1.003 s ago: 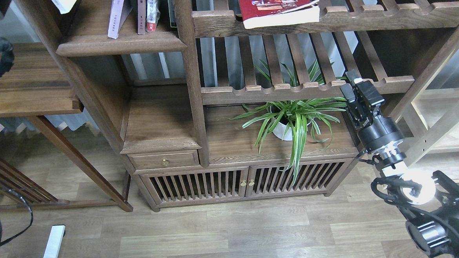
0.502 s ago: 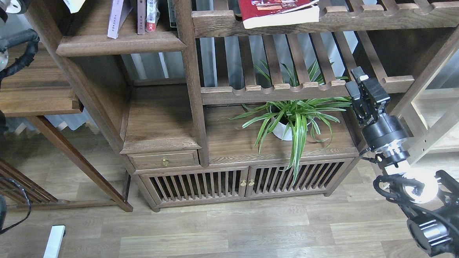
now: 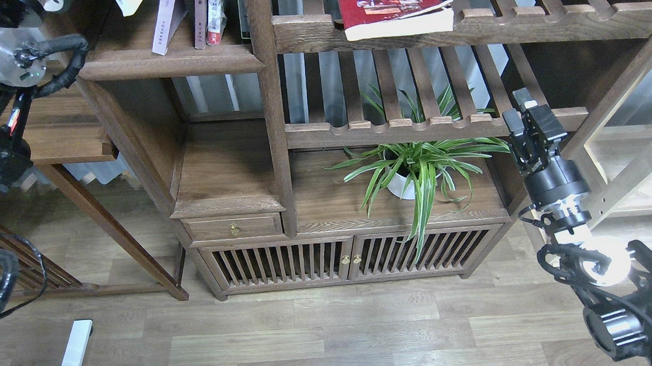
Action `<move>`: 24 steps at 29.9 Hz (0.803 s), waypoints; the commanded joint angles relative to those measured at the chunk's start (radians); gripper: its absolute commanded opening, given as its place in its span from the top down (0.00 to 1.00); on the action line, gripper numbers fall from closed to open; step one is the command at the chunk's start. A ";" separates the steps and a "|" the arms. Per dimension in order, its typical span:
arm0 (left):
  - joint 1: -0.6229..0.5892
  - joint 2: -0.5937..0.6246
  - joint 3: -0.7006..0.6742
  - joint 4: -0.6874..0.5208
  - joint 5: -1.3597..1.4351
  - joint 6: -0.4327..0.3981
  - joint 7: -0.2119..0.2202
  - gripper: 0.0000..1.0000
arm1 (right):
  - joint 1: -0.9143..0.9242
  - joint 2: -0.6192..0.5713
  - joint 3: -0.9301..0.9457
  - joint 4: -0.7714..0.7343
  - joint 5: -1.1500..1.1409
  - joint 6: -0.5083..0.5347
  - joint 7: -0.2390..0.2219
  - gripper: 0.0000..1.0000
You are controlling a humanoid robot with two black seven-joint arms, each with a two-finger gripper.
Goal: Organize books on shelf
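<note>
Left arm enters at the upper left; its gripper is out of view. Yellow-green paperback point(image 3: 128, 0) sits at the top edge above the dark-brown plank shelf point(image 3: 169, 62), where the pale lavender-white paperback point(image 3: 166, 21) leans. Thick dark-red book point(image 3: 392, 6) lies flat on the slatted rack point(image 3: 468, 26). Right gripper point(image 3: 523, 114), well below it, holds nothing; finger gap cannot be told.

books point(image 3: 183, 17) on shelf point(image 3: 169, 62) — plant point(image 3: 414, 167) just right of centre

Matt dark-brown wooden shelf point(image 3: 169, 62); glossy dark-red paper book point(image 3: 389, 4); black plastic end effector point(image 3: 532, 125)
</note>
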 commanded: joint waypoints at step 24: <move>0.009 -0.013 0.070 0.070 0.001 0.011 -0.010 0.70 | -0.002 -0.011 0.048 0.000 0.003 0.000 0.000 0.35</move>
